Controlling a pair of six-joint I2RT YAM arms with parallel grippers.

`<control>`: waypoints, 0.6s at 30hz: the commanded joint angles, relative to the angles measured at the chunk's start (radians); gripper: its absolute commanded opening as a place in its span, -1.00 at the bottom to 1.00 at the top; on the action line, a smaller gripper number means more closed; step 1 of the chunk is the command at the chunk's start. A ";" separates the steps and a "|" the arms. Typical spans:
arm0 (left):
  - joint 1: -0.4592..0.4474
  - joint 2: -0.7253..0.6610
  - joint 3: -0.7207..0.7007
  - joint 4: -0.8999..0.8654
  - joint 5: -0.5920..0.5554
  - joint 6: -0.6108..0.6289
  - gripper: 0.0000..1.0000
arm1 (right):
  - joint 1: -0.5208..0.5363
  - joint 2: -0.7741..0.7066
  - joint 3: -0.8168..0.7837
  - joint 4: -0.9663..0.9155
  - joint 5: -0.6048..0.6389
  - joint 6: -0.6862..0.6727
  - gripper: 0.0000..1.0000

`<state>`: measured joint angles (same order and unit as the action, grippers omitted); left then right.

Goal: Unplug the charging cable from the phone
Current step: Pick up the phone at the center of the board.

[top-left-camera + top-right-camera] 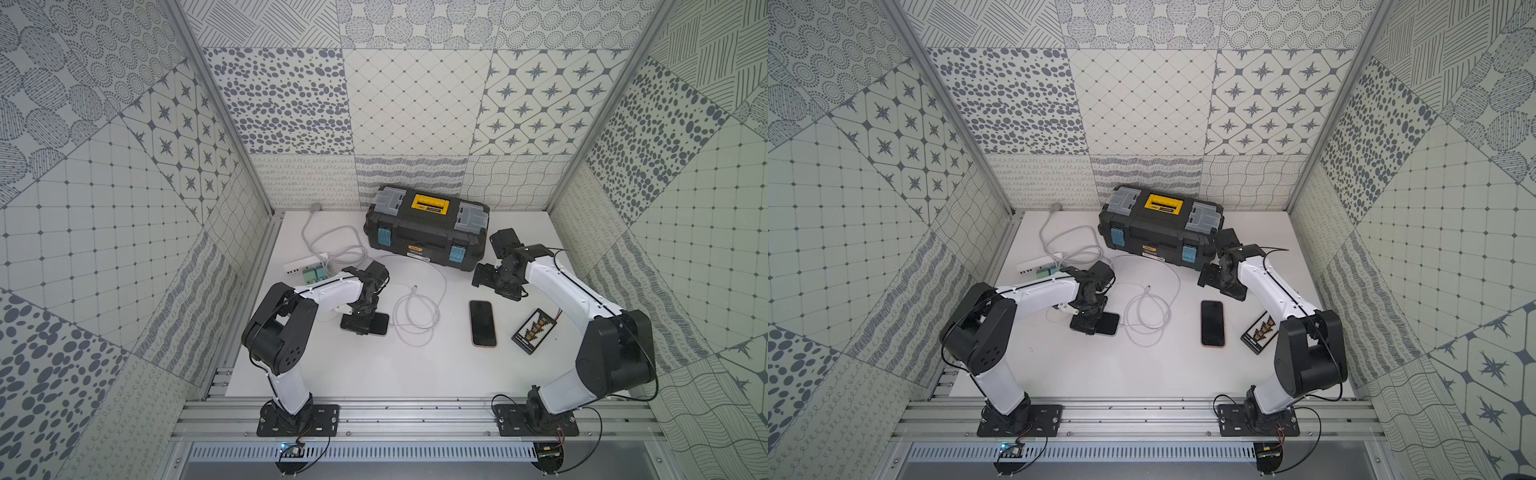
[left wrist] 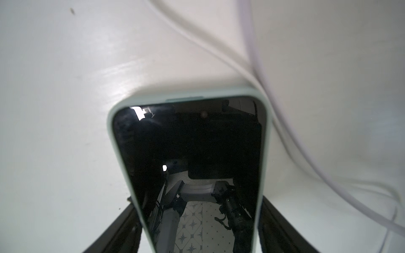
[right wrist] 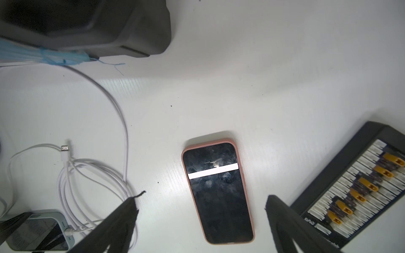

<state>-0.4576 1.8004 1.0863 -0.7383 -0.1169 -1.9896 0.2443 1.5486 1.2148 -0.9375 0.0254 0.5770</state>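
- Currently the left gripper (image 1: 360, 323) straddles the mint-cased phone (image 1: 380, 325), left of centre in a top view; whether its fingers clamp it, I cannot tell.
- White charging cable (image 3: 69, 232) is plugged into that phone's end.
- Right gripper (image 3: 201, 202) hangs released and empty above a pink-cased phone (image 3: 219, 197).
- Likely bracing the phone; next, the right gripper should pinch the cable at the phone and pull straight out.

Bright, even overhead light, soft shadows, glare stripe on the pink-cased phone (image 3: 218, 195), blurred cable (image 2: 249, 43) close-up.
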 commanded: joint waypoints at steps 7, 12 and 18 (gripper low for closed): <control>0.005 -0.036 0.001 -0.026 -0.031 0.106 -0.02 | -0.005 -0.022 -0.006 0.022 -0.011 0.017 0.90; 0.004 -0.087 0.043 -0.084 -0.061 0.176 -0.11 | -0.005 -0.019 -0.008 0.026 -0.022 0.018 0.89; 0.010 -0.162 0.037 -0.092 -0.093 0.211 -0.15 | 0.003 -0.021 -0.008 0.033 -0.035 0.014 0.88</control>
<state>-0.4538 1.6821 1.1103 -0.7677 -0.1589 -1.8618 0.2447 1.5486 1.2148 -0.9279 0.0010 0.5804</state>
